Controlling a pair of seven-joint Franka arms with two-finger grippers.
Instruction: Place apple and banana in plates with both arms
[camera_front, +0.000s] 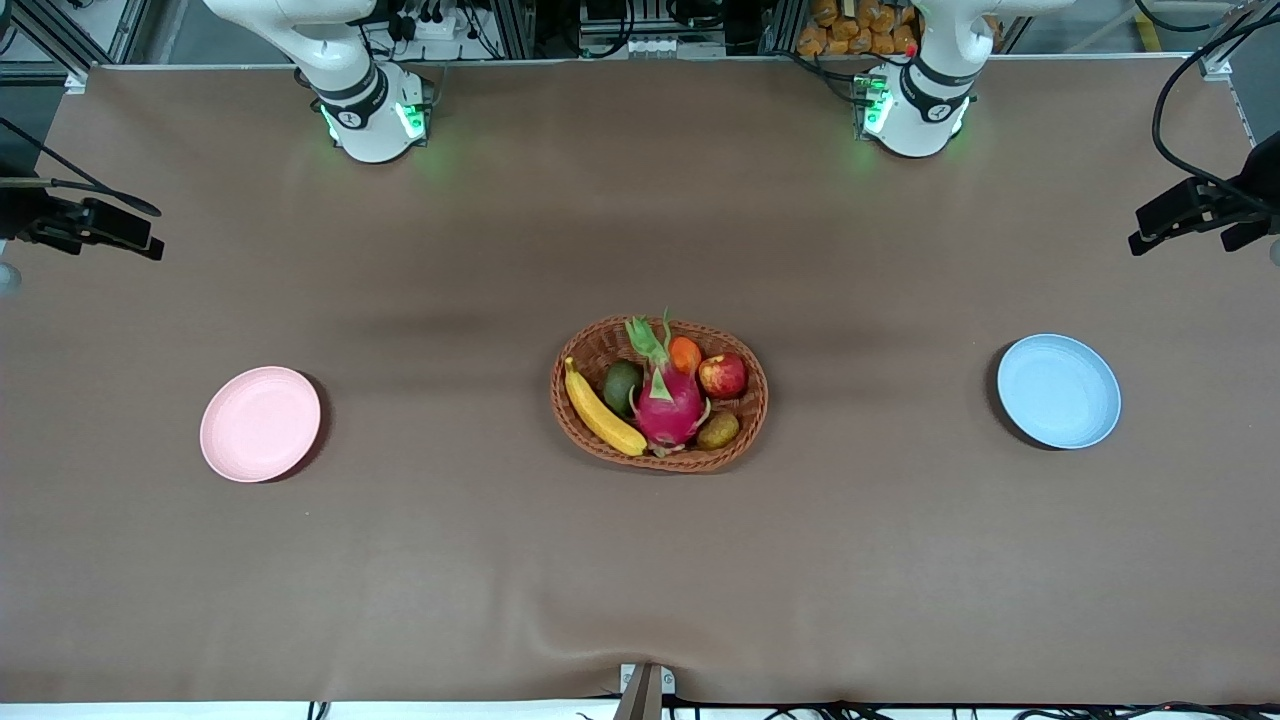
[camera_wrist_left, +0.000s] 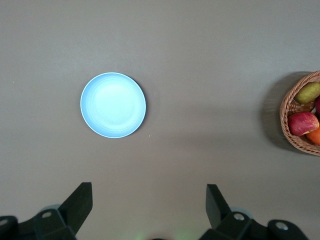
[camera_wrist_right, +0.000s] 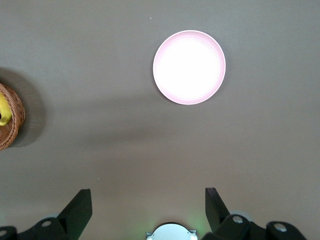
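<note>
The apple (camera_front: 723, 376) and the banana (camera_front: 603, 410) lie in a wicker basket (camera_front: 590, 340) at the table's middle. The pink plate (camera_front: 260, 423) sits toward the right arm's end and the blue plate (camera_front: 1058, 390) toward the left arm's end; both are empty. My left gripper (camera_wrist_left: 149, 192) is open and empty, high over bare table near its base, and its view shows the blue plate (camera_wrist_left: 113, 105) and the apple (camera_wrist_left: 302, 123). My right gripper (camera_wrist_right: 148, 195) is open and empty, high near its base, and its view shows the pink plate (camera_wrist_right: 189, 67) and the banana's tip (camera_wrist_right: 4, 112). Both arms wait.
The basket also holds a magenta dragon fruit (camera_front: 668, 400), a small orange fruit (camera_front: 685, 354), a dark green fruit (camera_front: 621, 384) and a brownish fruit (camera_front: 718, 430). My black grippers hang at both table ends.
</note>
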